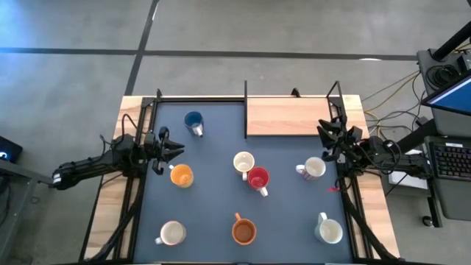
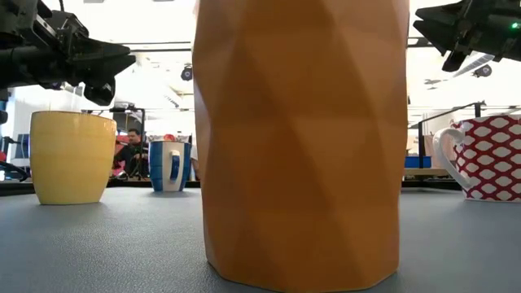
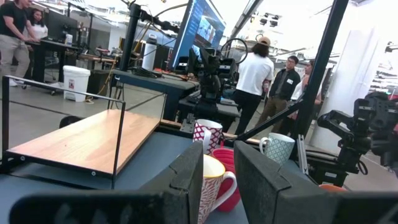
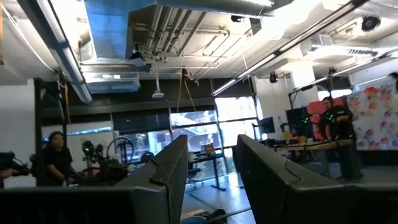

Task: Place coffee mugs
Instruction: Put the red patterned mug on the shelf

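**Both arms waiting above the mugs, nothing in hand**

Right now you are holding both arms at the table's sides, each set of jaws standing apart with nothing between them. The left gripper [image 1: 174,151] is hovering at 9 o'clock, just beside the yellow-orange mug [image 1: 181,175]; the right gripper [image 1: 329,136] is sitting at 3 o'clock, near the white mug [image 1: 314,168]. The blue mug [image 1: 193,121] is standing at 11 o'clock, the cream mug [image 1: 243,162] and red mug [image 1: 258,178] are touching at centre, and the orange-brown mug [image 1: 244,232] is at 6 o'clock, with more white ones at 7 and 5.

If you are dropping the left arm from here, a finger is likely to clip the yellow-orange mug's rim and tip it — and the centre pair may shove each other if you grab one.

The low view is showing height — both grippers clear of the table — though the orange-brown mug is blocking its middle. Only the high view is giving the full layout.
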Action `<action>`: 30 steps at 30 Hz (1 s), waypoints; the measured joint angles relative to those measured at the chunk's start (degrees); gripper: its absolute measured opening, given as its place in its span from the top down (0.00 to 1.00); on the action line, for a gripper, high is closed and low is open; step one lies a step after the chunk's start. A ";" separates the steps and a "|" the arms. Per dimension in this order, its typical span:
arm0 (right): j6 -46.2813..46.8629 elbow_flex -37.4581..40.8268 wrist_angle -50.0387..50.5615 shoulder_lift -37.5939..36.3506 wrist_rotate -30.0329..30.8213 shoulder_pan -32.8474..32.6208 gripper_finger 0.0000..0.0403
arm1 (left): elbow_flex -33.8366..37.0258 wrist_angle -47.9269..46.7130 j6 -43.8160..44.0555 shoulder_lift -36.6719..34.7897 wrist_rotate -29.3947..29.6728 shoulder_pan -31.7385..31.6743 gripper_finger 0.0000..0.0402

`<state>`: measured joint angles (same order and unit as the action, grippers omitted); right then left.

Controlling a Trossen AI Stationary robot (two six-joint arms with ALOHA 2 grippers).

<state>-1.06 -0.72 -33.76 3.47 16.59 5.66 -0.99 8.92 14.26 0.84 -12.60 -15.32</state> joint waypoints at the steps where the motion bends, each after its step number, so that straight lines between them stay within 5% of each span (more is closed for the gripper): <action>1: 1.08 -0.01 -0.01 0.01 -0.03 -0.01 0.68 | 0.00 -0.01 -0.02 -0.02 0.00 0.00 0.82; 14: 13.07 -2.40 3.62 0.30 -0.07 0.01 0.68 | 0.00 -0.01 -0.01 -0.01 0.00 0.01 0.82; 30: 28.74 -22.35 44.09 13.99 0.56 -0.01 0.68 | 0.00 -0.01 -0.02 -0.02 0.00 0.01 0.82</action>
<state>27.69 -23.07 10.33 17.46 17.14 5.65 -0.99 8.91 14.24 0.82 -12.60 -15.31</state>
